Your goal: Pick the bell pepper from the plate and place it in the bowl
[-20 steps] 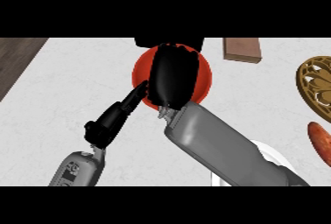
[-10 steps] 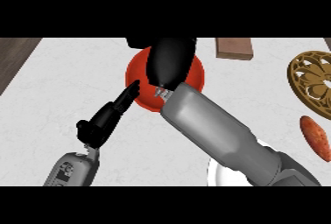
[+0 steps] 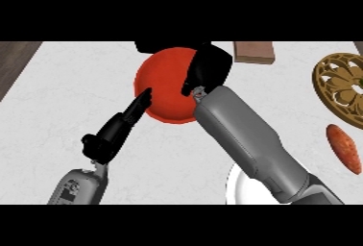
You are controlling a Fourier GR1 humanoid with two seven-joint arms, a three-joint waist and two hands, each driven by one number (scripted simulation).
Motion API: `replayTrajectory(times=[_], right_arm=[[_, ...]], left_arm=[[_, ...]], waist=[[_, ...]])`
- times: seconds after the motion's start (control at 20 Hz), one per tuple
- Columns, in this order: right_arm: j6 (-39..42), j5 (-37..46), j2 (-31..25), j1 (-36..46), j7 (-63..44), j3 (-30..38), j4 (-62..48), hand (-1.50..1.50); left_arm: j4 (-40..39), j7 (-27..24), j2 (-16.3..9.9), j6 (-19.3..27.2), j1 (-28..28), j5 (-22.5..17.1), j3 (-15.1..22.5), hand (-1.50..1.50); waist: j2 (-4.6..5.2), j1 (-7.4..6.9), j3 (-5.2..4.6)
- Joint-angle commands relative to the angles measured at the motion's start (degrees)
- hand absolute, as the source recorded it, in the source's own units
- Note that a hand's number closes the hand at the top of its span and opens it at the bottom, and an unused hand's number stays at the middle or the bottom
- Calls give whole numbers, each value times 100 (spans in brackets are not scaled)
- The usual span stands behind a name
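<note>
Our white marble tabletop (image 3: 64, 96) carries a round red bowl (image 3: 162, 81); our right hand (image 3: 207, 69) covers its right side, hiding the bell pepper, fingers unreadable. Our left hand (image 3: 117, 129) rests spread. We judge the pepper light, slick, best grasped around its body.

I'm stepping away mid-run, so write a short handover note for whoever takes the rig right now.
Right hand: over the right side of the round red bowl, fingers curled downward; anything inside is hidden.
Left hand: open, fingers straight, tips at the bowl's left edge.
Bell pepper: not visible, so grasp unconfirmed.
White plate: bottom edge, mostly under the right forearm.
Left: confirm grasp, release into bowl.
</note>
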State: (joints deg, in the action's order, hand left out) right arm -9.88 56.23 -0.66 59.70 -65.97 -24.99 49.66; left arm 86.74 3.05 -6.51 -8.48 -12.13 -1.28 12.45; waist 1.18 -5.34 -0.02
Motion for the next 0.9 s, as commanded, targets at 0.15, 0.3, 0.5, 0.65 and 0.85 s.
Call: replayTrajectory(times=[0.15, 0.3, 0.5, 0.65, 0.85], right_arm=[[-1632, -923, 63, -64, 124, -135, -450, -150], [-1996, -817, 64, 249, 404, 9, -845, -150], [-2768, -518, 64, 367, -117, -10, -614, -150], [-3480, -171, 63, 385, -330, 328, -649, -150], [-3886, -40, 63, 57, -383, 655, -236, -150]], left_arm=[[214, 143, -108, -8, 21, -24, -129, 0], [97, -132, 53, 117, 295, 167, 50, 0], [276, 75, -59, 50, 349, 26, -84, 0], [331, 73, -131, -55, 373, -66, -139, 0], [294, 55, -255, -28, 496, -138, -378, 0]], waist=[[-25, 36, 4], [-33, 150, 1], [-84, 224, 1], [-115, 297, 1], [-173, 523, 1]])
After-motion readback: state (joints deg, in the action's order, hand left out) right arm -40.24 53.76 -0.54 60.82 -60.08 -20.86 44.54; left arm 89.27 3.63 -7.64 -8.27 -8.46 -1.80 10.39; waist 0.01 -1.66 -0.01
